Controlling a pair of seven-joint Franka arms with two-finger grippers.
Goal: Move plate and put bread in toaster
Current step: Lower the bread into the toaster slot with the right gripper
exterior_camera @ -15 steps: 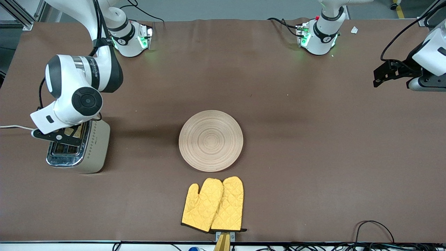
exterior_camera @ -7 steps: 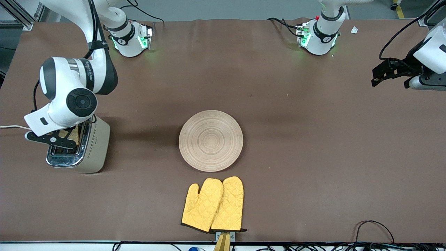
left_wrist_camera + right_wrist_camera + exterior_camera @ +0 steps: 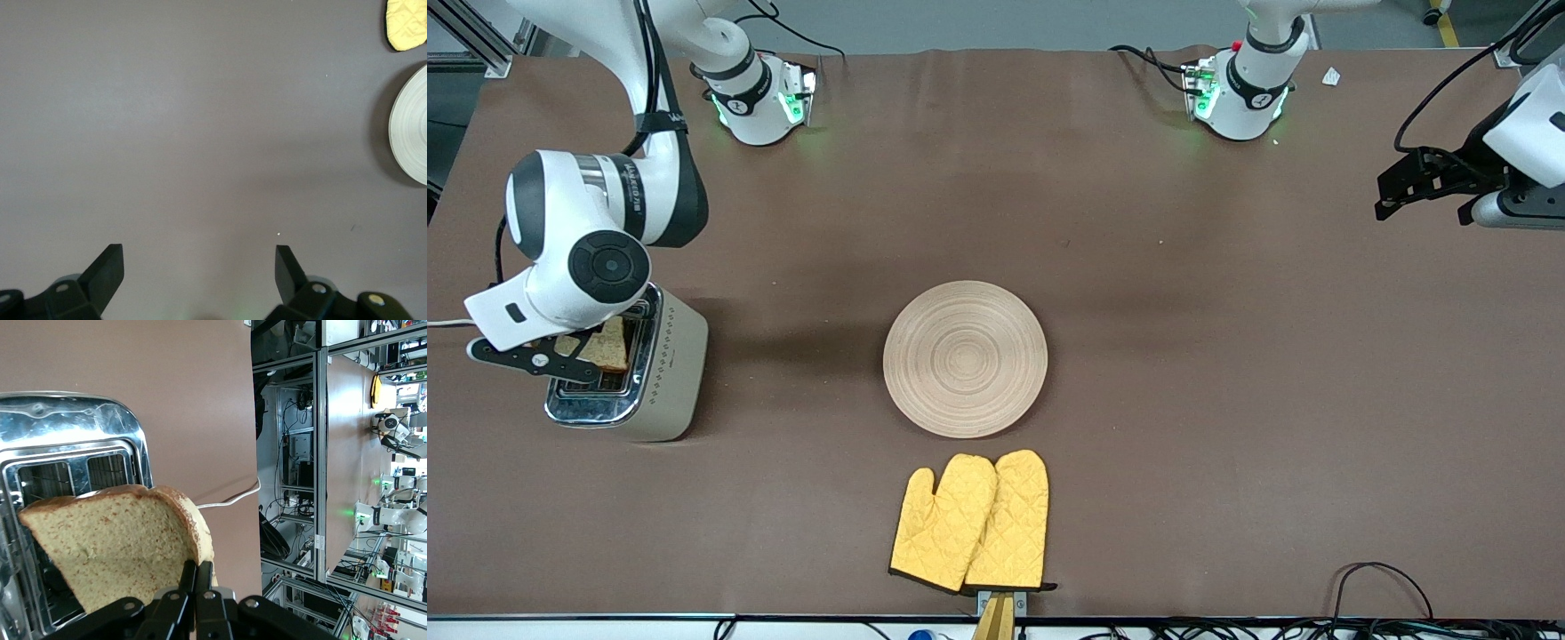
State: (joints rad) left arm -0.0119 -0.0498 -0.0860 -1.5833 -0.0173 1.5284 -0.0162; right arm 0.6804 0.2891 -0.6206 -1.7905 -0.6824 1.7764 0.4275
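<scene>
The cream toaster (image 3: 660,373) with its chrome top stands at the right arm's end of the table and shows in the right wrist view (image 3: 73,447). My right gripper (image 3: 560,354) is shut on the bread (image 3: 605,347) by its crust edge (image 3: 120,543) and holds the slice tilted just above the toaster's slots. The beige ringed plate (image 3: 965,358) lies bare at the table's middle; its edge shows in the left wrist view (image 3: 413,133). My left gripper (image 3: 1414,182) is open and empty, up over the left arm's end of the table, and waits there (image 3: 199,267).
A pair of yellow oven mitts (image 3: 971,522) lies nearer the front camera than the plate. The toaster's white cord (image 3: 454,324) runs off the table's edge. Cables (image 3: 1383,578) lie at the front edge toward the left arm's end.
My right gripper has moved with the bread toward the table's end over the toaster, so more of the slice shows above the slots. The left arm has barely moved.
</scene>
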